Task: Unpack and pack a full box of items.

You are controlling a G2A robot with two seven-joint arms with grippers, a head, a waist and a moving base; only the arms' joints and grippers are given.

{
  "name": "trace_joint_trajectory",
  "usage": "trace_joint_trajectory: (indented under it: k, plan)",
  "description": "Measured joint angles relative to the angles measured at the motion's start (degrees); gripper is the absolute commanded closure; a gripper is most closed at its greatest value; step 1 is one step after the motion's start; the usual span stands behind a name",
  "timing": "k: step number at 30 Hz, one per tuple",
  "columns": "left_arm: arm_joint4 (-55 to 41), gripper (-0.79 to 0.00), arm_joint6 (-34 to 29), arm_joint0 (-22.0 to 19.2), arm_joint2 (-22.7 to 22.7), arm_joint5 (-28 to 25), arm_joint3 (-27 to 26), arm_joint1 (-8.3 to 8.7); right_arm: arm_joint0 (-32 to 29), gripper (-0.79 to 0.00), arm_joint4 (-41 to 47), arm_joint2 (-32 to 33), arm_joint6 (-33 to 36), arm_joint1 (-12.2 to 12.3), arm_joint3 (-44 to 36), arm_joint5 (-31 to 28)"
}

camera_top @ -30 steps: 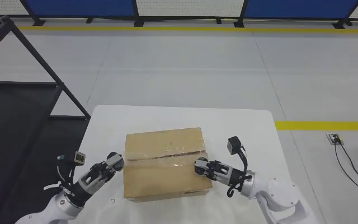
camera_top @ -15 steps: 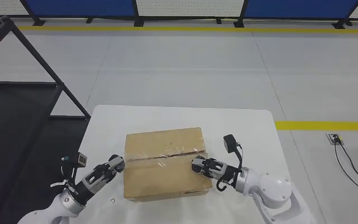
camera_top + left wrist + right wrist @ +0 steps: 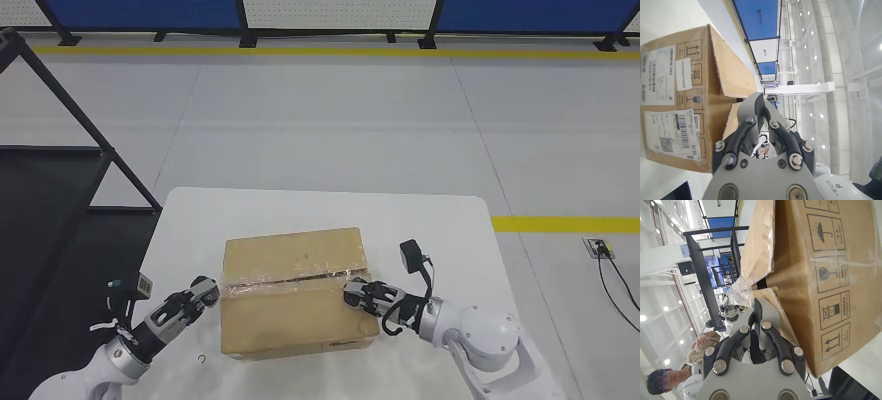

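A closed cardboard box (image 3: 290,300) lies in the middle of the white table (image 3: 430,230), with clear tape (image 3: 300,281) along its top seam. My left gripper (image 3: 208,290) is shut, its tips at the seam on the box's left end. In the left wrist view the left gripper (image 3: 762,99) sits by a small gap between the flaps of the box (image 3: 696,85). My right gripper (image 3: 352,295) is shut at the seam on the opposite end. Its own view shows the right gripper (image 3: 755,303) touching crumpled loose tape (image 3: 740,290) on the box (image 3: 819,275).
A black metal frame (image 3: 60,200) stands off the table's left side. Bare table top lies behind the box and on its right. A small ring-like object (image 3: 202,358) lies on the table near the left arm.
The right gripper has edged a little toward the box's end. The left arm has shifted slightly toward the table's front edge. The box has stayed in place.
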Motion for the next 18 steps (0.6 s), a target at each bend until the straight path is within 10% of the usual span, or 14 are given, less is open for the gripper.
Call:
trace_joint_trajectory:
  k: [18]
  plan:
    - [-1.23, -0.185, 0.71, 0.87, -0.99, -0.30, -0.09, 0.48, 0.82, 0.000, 0.30, -1.11, -0.73, 0.37, 0.07, 0.59]
